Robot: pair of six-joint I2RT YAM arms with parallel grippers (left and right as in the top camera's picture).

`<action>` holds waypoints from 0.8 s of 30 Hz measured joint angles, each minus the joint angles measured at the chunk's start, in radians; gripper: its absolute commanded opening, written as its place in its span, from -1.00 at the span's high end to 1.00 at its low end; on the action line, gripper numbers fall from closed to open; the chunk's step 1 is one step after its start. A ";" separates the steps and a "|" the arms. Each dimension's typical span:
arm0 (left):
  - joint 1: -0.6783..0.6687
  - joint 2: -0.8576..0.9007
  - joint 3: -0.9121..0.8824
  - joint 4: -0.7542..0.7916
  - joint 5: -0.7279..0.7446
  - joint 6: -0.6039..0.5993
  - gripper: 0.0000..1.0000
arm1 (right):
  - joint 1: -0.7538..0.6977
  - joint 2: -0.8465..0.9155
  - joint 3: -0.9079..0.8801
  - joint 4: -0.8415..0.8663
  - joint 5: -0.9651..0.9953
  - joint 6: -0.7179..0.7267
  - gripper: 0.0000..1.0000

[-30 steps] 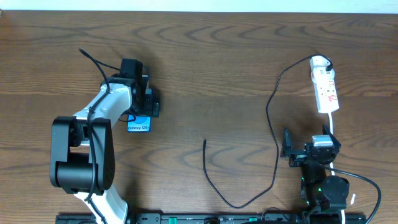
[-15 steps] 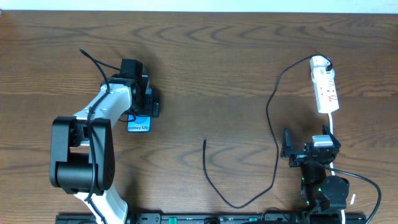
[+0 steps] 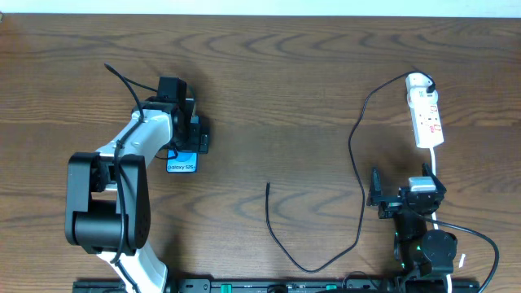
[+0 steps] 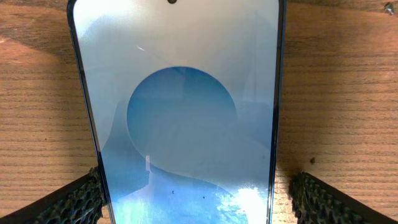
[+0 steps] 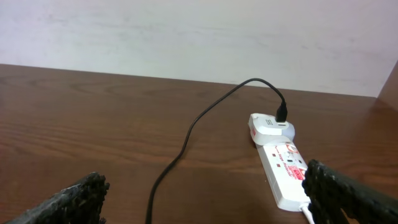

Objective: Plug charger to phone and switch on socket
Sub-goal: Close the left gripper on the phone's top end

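The phone (image 3: 182,163) lies flat on the table at the left, blue screen up, and fills the left wrist view (image 4: 186,112). My left gripper (image 3: 186,134) is open and straddles its middle; the left finger is at the phone's edge and a small gap shows at the right finger (image 4: 196,202). The charger (image 3: 359,187) is a thin black cable running from its plug in the socket (image 3: 426,114) down and round to a free tip (image 3: 269,186) at mid-table. My right gripper (image 3: 403,198) is open and empty, near the socket's cord end (image 5: 283,168).
The socket's thick white cord (image 3: 437,175) runs from the strip toward the right arm's base. The table's far edge meets a pale wall (image 5: 186,37). The left arm's own black cable (image 3: 122,80) sticks out to the upper left.
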 measured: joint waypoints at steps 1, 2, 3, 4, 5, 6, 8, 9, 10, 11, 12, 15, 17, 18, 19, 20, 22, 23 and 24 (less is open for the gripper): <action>0.000 0.000 0.000 0.000 0.000 0.000 -0.90 | 0.000 0.000 0.000 0.000 0.000 0.000 -0.98; 0.000 0.000 0.000 0.000 0.000 0.000 -0.91 | 0.000 0.000 0.000 0.000 0.000 0.000 -0.99; 0.000 0.000 0.000 0.000 0.000 0.000 -0.98 | 0.000 0.000 0.000 0.000 0.000 0.000 -0.99; 0.000 0.000 0.000 0.000 0.000 0.000 -0.97 | 0.000 0.000 0.000 0.000 0.000 0.000 -0.99; 0.000 0.000 0.000 0.001 0.000 -0.001 -0.96 | 0.000 0.000 0.000 0.000 0.000 0.000 -0.99; 0.000 0.000 0.000 0.002 0.000 0.001 -0.96 | 0.000 0.000 0.000 0.000 0.000 0.000 -0.98; 0.000 0.000 0.000 0.002 0.000 0.001 -0.96 | 0.000 0.000 0.000 0.000 0.000 0.000 -0.99; 0.000 0.000 0.000 0.002 0.000 0.001 -0.96 | 0.000 0.000 0.000 0.000 0.000 0.000 -0.99; 0.000 0.000 0.000 0.002 0.000 0.001 -0.96 | 0.000 0.000 0.000 0.000 0.000 0.000 -0.99; 0.000 0.000 0.000 0.002 0.000 0.001 -0.96 | 0.000 0.000 0.000 0.000 0.000 0.000 -0.99; 0.000 0.000 0.000 0.002 0.000 0.001 -0.96 | 0.000 0.000 0.000 0.000 0.000 0.000 -0.99; 0.000 0.000 0.000 0.002 0.000 0.001 -0.96 | 0.000 0.000 0.000 0.000 0.000 0.000 -0.99; 0.000 0.000 0.000 0.002 0.000 0.001 -0.96 | 0.000 0.000 0.000 0.000 0.000 0.000 -0.99; 0.000 0.000 0.000 0.002 0.000 0.001 -0.96 | 0.000 0.000 0.000 0.000 0.000 0.000 -0.98; 0.000 0.000 0.000 0.002 0.000 0.001 -0.96 | 0.000 0.000 0.000 0.000 0.000 0.000 -0.98; 0.000 0.000 0.000 0.002 0.000 0.001 -0.97 | 0.000 0.000 0.000 0.000 0.000 0.000 -0.99; 0.000 0.000 0.000 0.002 0.000 0.001 -0.99 | 0.000 0.000 0.000 0.000 0.000 0.000 -0.99; 0.000 0.000 0.000 0.002 0.000 0.001 -0.97 | 0.000 0.000 0.000 0.000 0.000 0.000 -0.99; 0.000 0.000 0.000 0.002 0.000 0.002 -0.96 | 0.000 0.000 0.000 0.000 0.000 0.000 -0.99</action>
